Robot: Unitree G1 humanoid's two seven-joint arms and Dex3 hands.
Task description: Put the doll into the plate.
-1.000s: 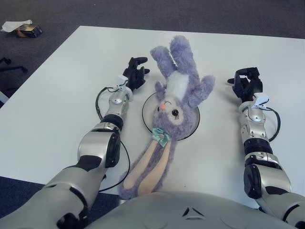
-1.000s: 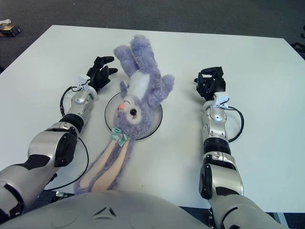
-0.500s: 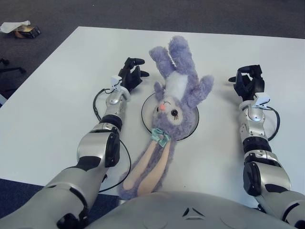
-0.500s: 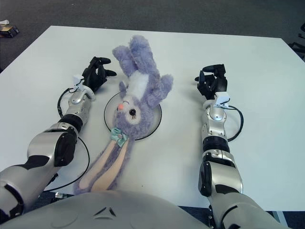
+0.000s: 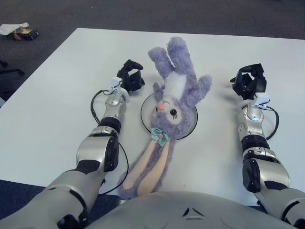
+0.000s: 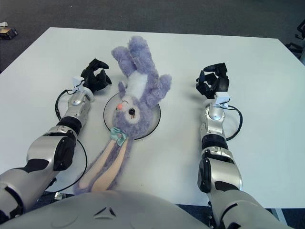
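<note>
A white table [image 5: 57,95] filled the view from the robot's head. On the left, the left hand [image 5: 130,76] showed just beside the plate's left edge, its dark fingers curled loosely inward and holding nothing. Just to its right lay the doll [image 5: 170,102], a purple plush rabbit, stretched lengthwise from near the robot's chest out toward the far side of the table. Its head and upper body covered most of a shallow white plate [image 5: 146,112]; its two long ears trailed back toward the robot off the near rim, and its legs reached out beyond the far rim. A small teal bow [image 5: 160,137] sat at the base of the ears. On the right, the right hand [image 5: 249,80] showed well apart from the doll, fingers likewise curled and empty. The left hand was the nearer one, with the doll lying directly to its right. No brand, label or readable writing was visible on anything.
</note>
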